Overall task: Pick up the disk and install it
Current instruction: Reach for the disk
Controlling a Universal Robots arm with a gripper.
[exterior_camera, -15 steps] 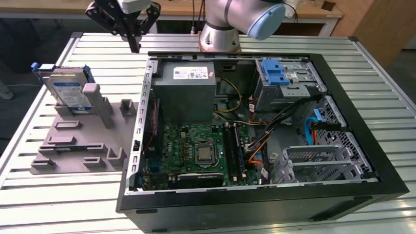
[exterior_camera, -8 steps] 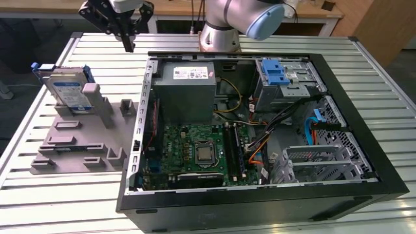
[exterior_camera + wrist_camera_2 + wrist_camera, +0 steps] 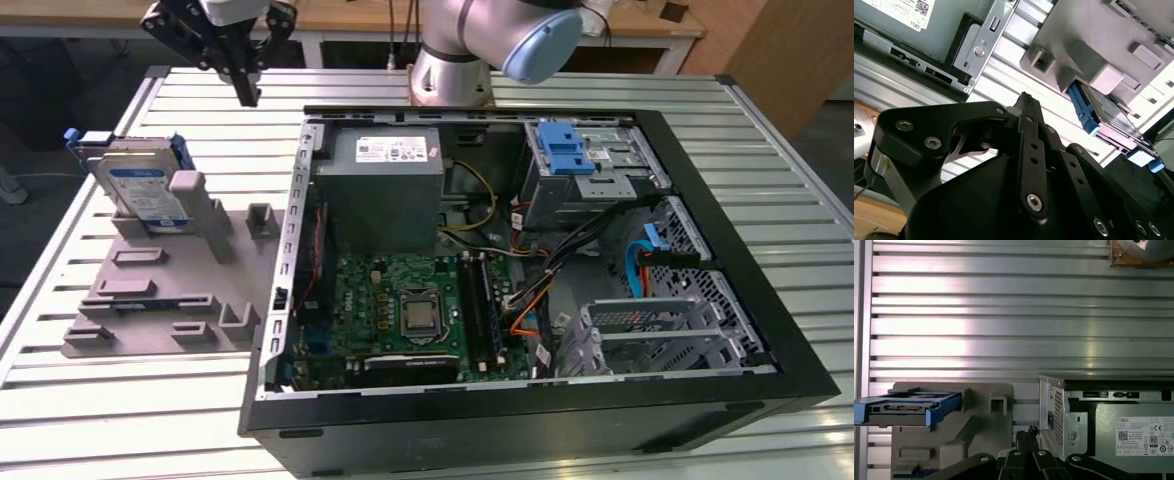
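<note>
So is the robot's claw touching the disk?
Apart. In the exterior view the gripper hangs clear of the disk, which stands in the grey holder, with open space between them.

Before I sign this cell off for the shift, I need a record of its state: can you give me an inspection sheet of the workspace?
Surface: slatted metal table, carrying the open computer case and a grey holder.
Job's things: disk stands on edge in the holder, on the exterior view's left of the case; not gripped.
Clutter: nothing seen.
Grippers: gripper hangs above the table beyond the holder, fingers shut, holding nothing.
Cables: black, yellow and orange wires and a blue cable inside the case.
Surroundings: arm base behind the case; wooden bench further back.
</note>
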